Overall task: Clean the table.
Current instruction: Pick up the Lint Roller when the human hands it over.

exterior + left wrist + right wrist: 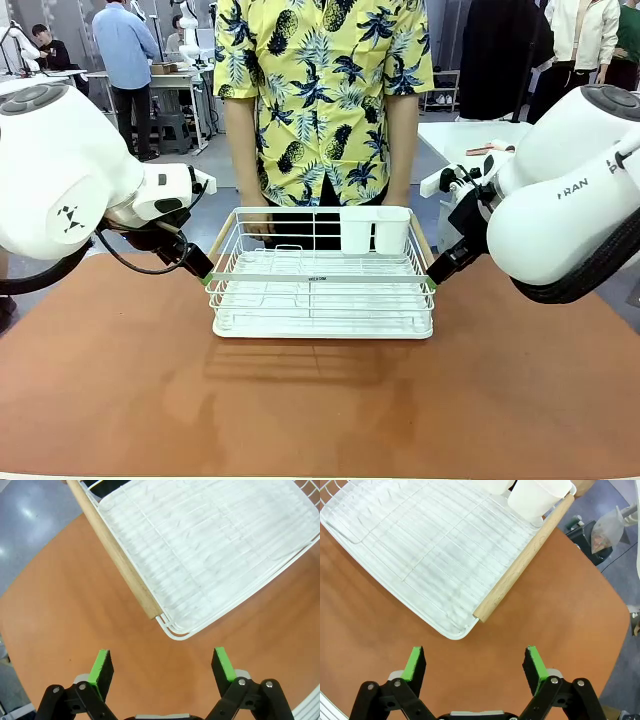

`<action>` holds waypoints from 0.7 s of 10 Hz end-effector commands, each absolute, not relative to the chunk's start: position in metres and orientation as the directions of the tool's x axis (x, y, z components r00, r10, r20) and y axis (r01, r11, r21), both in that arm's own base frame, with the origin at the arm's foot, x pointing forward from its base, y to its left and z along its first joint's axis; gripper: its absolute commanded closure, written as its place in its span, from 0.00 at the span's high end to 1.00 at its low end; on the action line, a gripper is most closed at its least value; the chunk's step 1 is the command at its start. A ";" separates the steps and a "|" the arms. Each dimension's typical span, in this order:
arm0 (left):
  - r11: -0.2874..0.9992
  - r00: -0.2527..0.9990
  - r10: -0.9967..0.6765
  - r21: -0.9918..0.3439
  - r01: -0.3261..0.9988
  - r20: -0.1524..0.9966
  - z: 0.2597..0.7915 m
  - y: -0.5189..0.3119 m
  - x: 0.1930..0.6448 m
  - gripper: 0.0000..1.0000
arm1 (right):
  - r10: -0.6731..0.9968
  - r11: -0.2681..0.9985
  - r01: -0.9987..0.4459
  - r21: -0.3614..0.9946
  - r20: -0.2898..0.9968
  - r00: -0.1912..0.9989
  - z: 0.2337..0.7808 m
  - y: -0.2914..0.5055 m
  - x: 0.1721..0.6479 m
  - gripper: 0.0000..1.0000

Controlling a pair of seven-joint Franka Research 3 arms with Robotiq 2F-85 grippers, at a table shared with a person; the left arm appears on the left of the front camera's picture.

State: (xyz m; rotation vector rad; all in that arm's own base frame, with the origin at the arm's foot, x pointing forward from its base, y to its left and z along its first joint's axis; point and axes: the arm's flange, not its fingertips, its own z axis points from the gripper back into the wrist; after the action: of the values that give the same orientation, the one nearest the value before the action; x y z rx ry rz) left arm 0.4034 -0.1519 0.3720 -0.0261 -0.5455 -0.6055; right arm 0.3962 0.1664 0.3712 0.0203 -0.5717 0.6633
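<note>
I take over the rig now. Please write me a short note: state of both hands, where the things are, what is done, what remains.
White wire rack: on the table, near its middle, white cups in its far right corner.
Left hand: open, empty, just short of the left wooden handle.
Right hand: open, empty, just short of the right wooden handle.
Done: both hands lined up at the handle ends.
Left: probably grip both handles and lift the rack off the table.

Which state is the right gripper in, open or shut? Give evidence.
Open. In the right wrist view the right gripper has green pads wide apart above the table, holding nothing.
</note>
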 end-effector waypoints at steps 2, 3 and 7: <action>0.865 0.747 -0.429 -0.006 0.501 0.508 0.435 -0.125 0.412 1.00 | 0.444 0.821 -0.564 0.086 0.526 0.725 0.437 0.141 0.407 1.00; 0.858 0.791 -0.396 -0.118 0.499 0.465 0.457 -0.106 0.414 1.00 | 0.369 0.815 -0.534 0.226 0.508 0.778 0.459 0.126 0.413 1.00; 0.741 0.895 -0.237 -0.526 0.419 0.378 0.503 -0.033 0.419 1.00 | 0.081 0.746 -0.287 0.600 0.347 0.934 0.511 0.049 0.433 1.00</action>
State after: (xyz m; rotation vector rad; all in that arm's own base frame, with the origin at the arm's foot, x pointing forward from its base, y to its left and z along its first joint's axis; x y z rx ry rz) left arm 0.4074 -0.0538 0.5039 -0.5682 -0.3485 -0.4193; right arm 0.4199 0.0633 0.5146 0.6270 -0.3738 0.3083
